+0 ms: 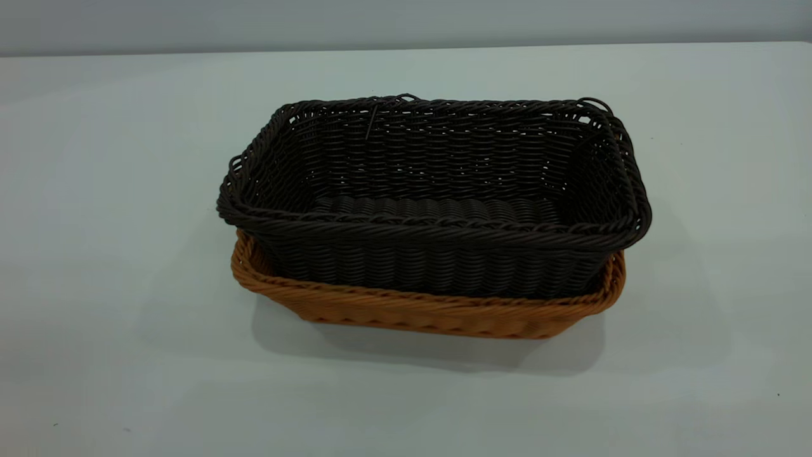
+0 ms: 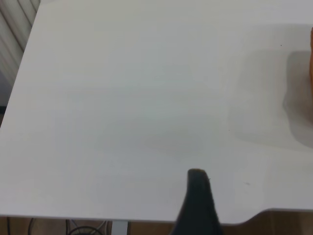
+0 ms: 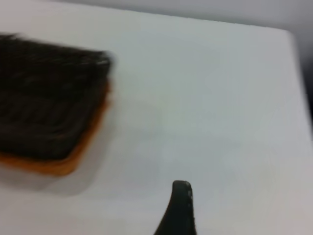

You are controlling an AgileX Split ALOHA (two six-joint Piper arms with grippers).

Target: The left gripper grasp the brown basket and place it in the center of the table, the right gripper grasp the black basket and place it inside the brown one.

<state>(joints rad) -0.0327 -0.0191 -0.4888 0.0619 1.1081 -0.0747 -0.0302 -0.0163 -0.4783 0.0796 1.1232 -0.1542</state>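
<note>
Little of the robot's body shows. In the left wrist view, one finger of the left gripper appears as a plain matte black piece, broad at its base and narrowing to a blunt, rounded tip. One finger of the right gripper looks alike: smooth black, slightly curved, round-tipped, unmarked.

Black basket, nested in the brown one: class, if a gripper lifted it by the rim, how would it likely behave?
The black basket is probably light, being open weave. Its braided rim looks grippable rather than slippery. It sits loosely in the brown basket, rim well above, so it would likely lift free without dragging it.
</note>
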